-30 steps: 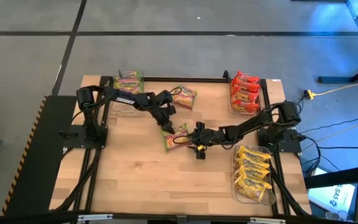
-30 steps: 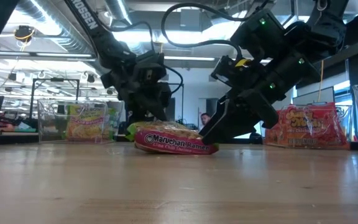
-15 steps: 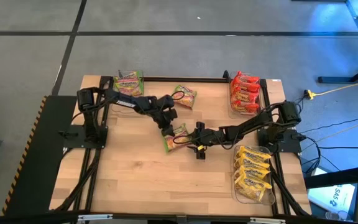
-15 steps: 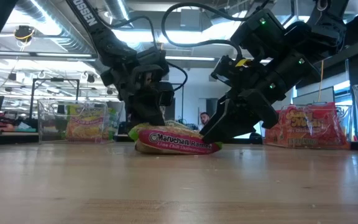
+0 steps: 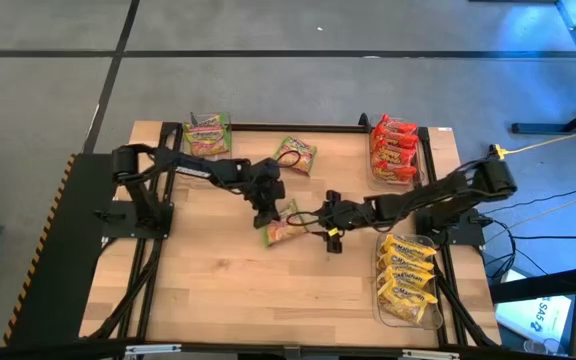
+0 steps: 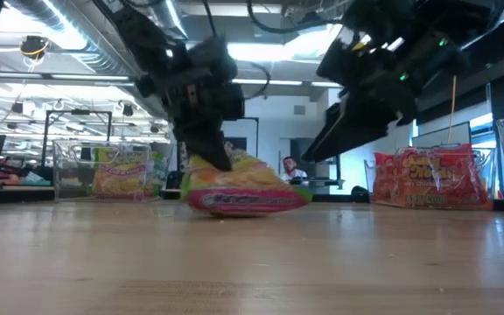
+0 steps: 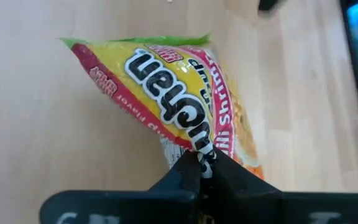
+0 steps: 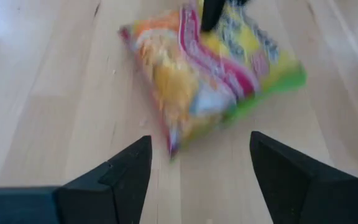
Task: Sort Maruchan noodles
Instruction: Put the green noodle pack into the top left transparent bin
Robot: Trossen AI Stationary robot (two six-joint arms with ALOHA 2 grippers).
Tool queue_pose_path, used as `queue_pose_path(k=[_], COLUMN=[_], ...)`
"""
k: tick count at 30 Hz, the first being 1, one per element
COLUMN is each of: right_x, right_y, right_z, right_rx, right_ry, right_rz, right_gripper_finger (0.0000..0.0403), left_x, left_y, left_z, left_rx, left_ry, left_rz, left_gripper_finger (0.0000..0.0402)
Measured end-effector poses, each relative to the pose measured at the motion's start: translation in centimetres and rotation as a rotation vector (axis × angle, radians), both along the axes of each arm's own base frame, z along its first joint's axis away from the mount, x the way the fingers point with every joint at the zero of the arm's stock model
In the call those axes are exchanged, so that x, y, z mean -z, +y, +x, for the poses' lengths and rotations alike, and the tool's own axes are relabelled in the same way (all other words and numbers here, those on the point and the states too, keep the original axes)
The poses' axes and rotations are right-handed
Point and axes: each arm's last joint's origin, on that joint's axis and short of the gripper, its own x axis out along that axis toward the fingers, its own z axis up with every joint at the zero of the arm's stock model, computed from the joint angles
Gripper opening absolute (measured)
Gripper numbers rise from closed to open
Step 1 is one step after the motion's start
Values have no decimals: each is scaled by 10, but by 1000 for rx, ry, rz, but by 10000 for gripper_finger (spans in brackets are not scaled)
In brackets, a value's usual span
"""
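A green-pink Maruchan noodle packet (image 5: 284, 226) sits at the middle of the table, tipped up, with my left gripper (image 5: 268, 213) shut on it. My right gripper (image 5: 331, 220) hangs open just to the packet's right, raised off the table (image 6: 350, 122) and touching nothing; the packet lies beyond its fingers in the right wrist view (image 8: 210, 68). A second green-pink packet (image 5: 296, 153) lies flat near the far edge. My left gripper pinches the packet's end seam (image 7: 202, 157) between its two fingers, slanting down from the table's far left. That end is raised (image 6: 227, 162), and the packet tilts with its other end resting on the table (image 6: 248, 205).
A clear bin with a green-pink packet (image 5: 207, 133) stands at the far left. A bin of red-orange packets (image 5: 393, 150) stands at the far right. A bin of yellow packets (image 5: 406, 275) stands at the near right. Bare wood lies toward the near edge.
My left gripper has shut on the packet's end and risen, tipping that end up while the other end stays on the table. My right gripper, still open, has gone up and back toward the table's right, away from the packet.
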Motion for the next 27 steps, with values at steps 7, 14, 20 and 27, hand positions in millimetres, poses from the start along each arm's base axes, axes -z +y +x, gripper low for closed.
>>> queue_pose_path(k=[7,14,20,27], right_x=[-18,-13,-10,-11], right_y=[14,17,17,17], right_z=[-15,-16,-14,-13], right_rx=[20,44,63,64], right_ry=[-1,27,22,12], right_rz=[-78,-127,-141,-139], right_gripper_finger=[243,243,243,243], left_x=[-39,-84,-114,-141], left_y=[-16,-28,-29,-26], left_z=[-19,-48,-79,-109], left_rx=[-58,-156,-209,-252], left_ry=[19,-9,-26,-36], left_rz=[222,403,564,849], left_gripper_finger=[1,0,0,0])
